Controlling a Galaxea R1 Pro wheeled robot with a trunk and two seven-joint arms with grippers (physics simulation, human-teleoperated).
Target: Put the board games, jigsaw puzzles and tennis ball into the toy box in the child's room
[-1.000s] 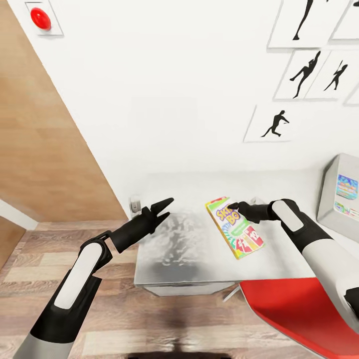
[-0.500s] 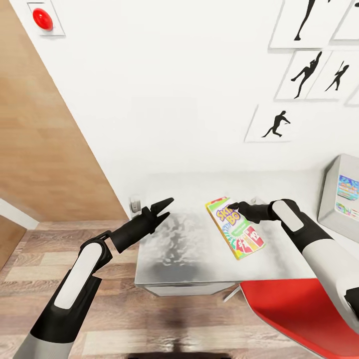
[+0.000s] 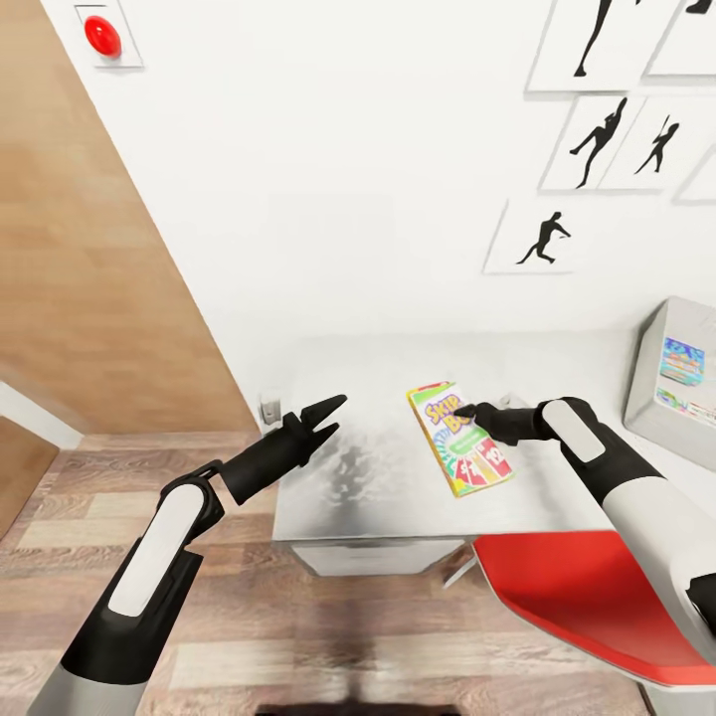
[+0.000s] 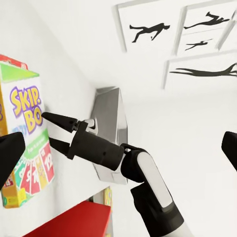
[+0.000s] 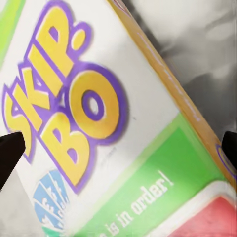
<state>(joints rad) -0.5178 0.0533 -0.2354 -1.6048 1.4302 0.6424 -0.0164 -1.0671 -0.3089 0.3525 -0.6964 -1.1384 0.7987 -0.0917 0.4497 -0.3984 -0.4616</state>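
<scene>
**SKIP-BO box under spread fingers**

The SKIP-BO box (image 3: pixel 458 439) lies flat on the pale table (image 3: pixel 378 497), the toy box (image 3: pixel 651 383) well to its right. The right gripper (image 3: pixel 469 410) hovers above it, jaws wide, gripping nothing. A sound grasp probably needs the box's edge, not its face. The left gripper (image 3: pixel 328 416) is spread and empty. White wall, silhouette prints (image 3: pixel 542 239), plank floor.

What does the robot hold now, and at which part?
Nothing is held. The right gripper hovers open above the SKIP-BO box lying on the table; the left gripper is open, empty.
</scene>
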